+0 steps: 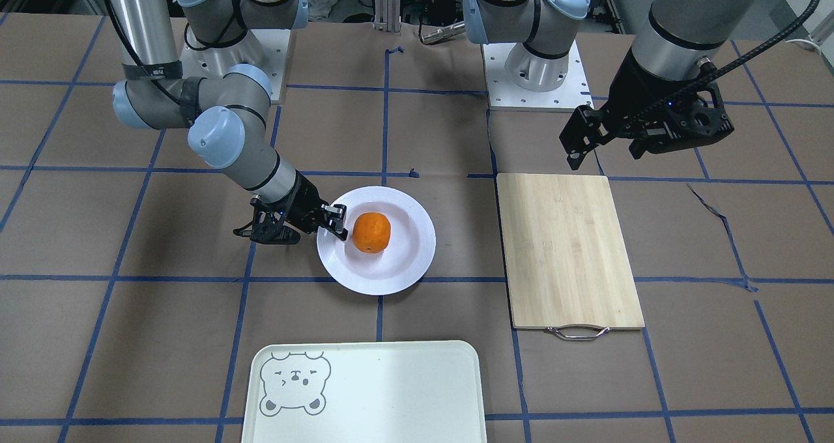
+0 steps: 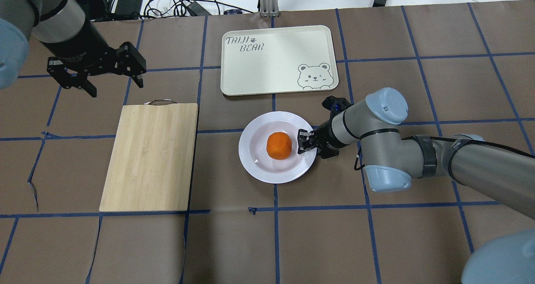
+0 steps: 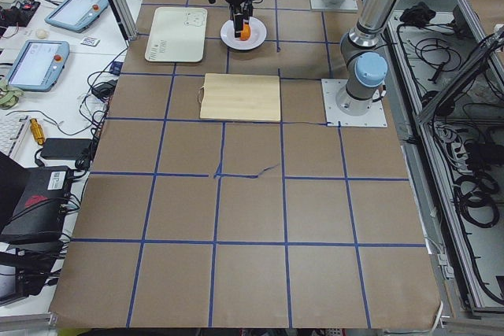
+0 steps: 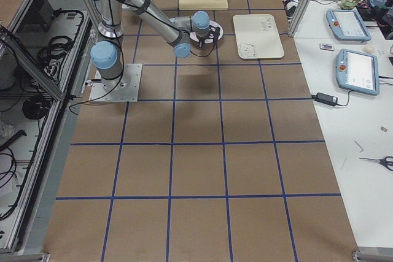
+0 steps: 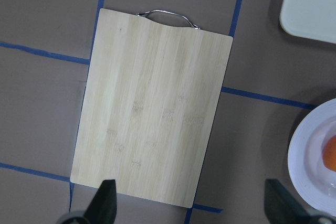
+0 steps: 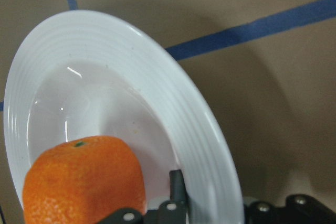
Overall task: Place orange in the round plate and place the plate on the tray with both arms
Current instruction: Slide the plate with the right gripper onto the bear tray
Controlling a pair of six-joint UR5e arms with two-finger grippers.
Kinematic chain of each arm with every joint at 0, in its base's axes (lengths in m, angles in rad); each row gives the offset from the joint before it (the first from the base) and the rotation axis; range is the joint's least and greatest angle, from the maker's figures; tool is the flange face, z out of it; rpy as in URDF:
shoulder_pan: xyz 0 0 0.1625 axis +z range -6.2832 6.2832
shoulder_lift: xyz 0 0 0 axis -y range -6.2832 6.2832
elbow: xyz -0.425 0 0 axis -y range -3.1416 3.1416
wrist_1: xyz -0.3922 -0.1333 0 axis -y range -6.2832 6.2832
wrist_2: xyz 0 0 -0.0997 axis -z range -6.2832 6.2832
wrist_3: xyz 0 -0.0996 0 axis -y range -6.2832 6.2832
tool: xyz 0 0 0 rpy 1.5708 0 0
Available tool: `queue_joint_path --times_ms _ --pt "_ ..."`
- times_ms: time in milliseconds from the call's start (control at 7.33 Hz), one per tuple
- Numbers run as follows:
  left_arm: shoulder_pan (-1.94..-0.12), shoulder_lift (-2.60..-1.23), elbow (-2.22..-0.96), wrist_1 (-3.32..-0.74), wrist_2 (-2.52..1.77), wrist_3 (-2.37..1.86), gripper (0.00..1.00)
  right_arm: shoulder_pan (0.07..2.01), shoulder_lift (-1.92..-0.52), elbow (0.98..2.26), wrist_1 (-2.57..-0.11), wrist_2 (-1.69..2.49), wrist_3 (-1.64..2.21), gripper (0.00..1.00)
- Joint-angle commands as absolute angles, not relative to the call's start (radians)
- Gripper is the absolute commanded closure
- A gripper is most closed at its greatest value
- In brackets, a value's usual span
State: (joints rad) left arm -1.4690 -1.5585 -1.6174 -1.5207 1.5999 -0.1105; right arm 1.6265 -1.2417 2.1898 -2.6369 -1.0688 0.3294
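The right end effector is pinching the rim of the round plate beside the orange; the left end effector is hovering wide open.

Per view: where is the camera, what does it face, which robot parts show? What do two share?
Front: across the table, looking steeply down; left gripper, right gripper.
Overhead: opposite side, looking down on tray; both grippers.
Left: table's left end; left arm.
Right: table's right end; right arm.
Left wrist: above the board; left fingertips.
Right wrist: at the plate; right fingertip.
Wrist views share the orange.
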Motion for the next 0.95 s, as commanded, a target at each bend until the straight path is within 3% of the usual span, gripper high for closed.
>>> queue_joint_path --times_ms 0,545,818 --pt "-1.470 -1.559 -1.618 -1.520 1.600 -0.110 0.00 1.621 -1.246 2.131 -2.617 -1.065 0.334 1.00" --pt "-1.470 -1.559 -1.618 -1.520 1.600 -0.110 0.00 1.586 -1.185 1.823 -2.412 -1.020 0.333 1.00" --pt "-1.470 -1.559 -1.618 -1.520 1.600 -0.110 0.00 1.568 -0.937 1.510 -2.370 -1.017 0.336 1.00"
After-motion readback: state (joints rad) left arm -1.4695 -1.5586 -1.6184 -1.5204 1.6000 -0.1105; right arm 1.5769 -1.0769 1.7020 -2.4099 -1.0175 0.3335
